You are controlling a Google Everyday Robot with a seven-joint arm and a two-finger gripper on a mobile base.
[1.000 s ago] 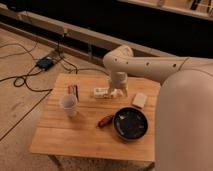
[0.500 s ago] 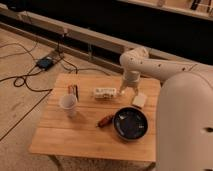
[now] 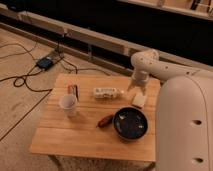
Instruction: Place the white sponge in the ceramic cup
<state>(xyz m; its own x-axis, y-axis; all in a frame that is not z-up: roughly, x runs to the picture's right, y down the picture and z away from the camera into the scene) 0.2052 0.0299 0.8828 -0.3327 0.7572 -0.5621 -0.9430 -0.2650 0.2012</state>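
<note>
The white sponge [image 3: 138, 100] lies on the wooden table [image 3: 75, 135] near its right back part, just behind the dark bowl [image 3: 130, 123]. The ceramic cup [image 3: 68, 103] stands upright on the left part of the table. My gripper [image 3: 137, 89] hangs from the white arm directly above the sponge, close to it.
A white oblong bottle-like item [image 3: 107, 92] lies at the back middle. A small red-brown object [image 3: 105, 121] lies left of the bowl. A dark thin item [image 3: 73, 90] lies behind the cup. Cables and a blue box [image 3: 45, 63] are on the floor at left.
The arm has swung to the right across the table's back, from above the oblong white item to above the sponge, and come down toward it.
</note>
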